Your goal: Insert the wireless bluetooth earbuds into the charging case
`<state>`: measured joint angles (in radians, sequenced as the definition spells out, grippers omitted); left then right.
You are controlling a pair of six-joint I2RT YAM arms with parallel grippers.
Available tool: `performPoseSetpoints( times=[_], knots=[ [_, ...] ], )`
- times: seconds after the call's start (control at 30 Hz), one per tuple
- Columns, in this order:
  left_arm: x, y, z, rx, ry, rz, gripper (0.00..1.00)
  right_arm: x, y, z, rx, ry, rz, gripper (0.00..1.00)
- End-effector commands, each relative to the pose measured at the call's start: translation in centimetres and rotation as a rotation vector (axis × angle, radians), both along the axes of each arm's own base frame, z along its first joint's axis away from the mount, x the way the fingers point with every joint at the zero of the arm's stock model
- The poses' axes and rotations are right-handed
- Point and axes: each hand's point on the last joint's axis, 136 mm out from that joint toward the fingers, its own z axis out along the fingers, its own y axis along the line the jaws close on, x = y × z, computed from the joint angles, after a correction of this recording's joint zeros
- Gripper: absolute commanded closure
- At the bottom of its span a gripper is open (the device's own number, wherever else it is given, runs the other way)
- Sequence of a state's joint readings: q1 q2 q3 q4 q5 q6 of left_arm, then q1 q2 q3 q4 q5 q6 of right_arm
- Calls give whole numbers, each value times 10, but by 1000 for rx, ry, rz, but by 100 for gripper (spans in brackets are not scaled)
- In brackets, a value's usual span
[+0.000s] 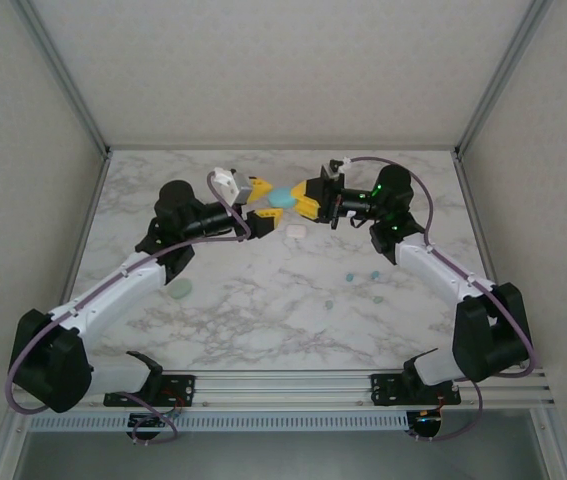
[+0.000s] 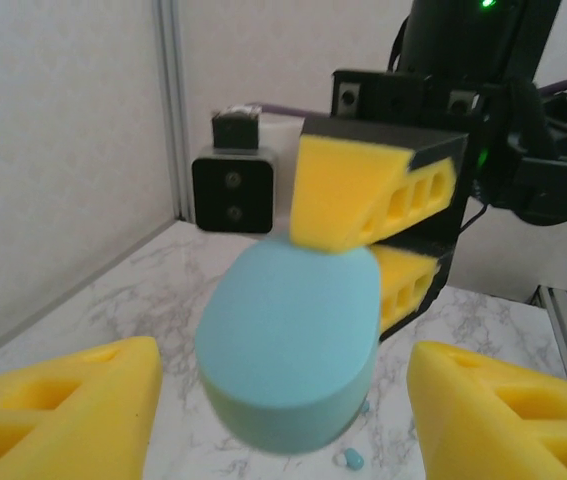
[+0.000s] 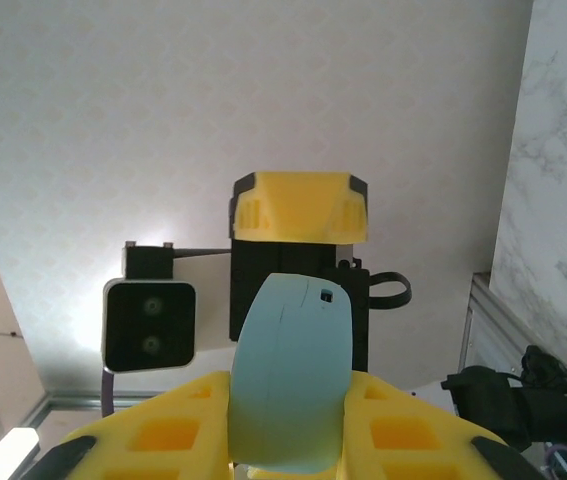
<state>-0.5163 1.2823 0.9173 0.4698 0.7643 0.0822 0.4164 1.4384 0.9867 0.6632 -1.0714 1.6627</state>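
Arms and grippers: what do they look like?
Left arm and right arm: white links, black joints, a purple cable along each. Left gripper and right gripper: black bodies, yellow wedge fingers with cut-out holes. Green light on the right wrist.

- The charging case [image 1: 283, 197]: plain light blue.
- The left gripper [image 1: 266, 201] and right gripper [image 1: 303, 198]: yellow fingers, black mounts.
- The desk [image 1: 263, 320]: white marble, grey veining.
- The earbuds [image 1: 349, 275]: light blue, pale green.
- A whitish case [image 1: 296, 231]; a pale green case [image 1: 181, 288].
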Motion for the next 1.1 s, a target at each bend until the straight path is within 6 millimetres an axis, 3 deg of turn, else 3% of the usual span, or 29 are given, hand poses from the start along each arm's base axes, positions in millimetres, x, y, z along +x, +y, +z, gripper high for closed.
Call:
performPoseSetpoints(
  times=[0.0,0.27,1.07],
  knots=[
    [-10,-8,20,-29,-57,-68,35,-3,3,22,46,-58,24,75],
    [-5,-10,16,-33,-35,-61,38,-3,5,28,91,-64,31,75],
    [-6,-18,27,-92,-18,-74,56,-2,10,14,88,-53,25,76]
  ],
)
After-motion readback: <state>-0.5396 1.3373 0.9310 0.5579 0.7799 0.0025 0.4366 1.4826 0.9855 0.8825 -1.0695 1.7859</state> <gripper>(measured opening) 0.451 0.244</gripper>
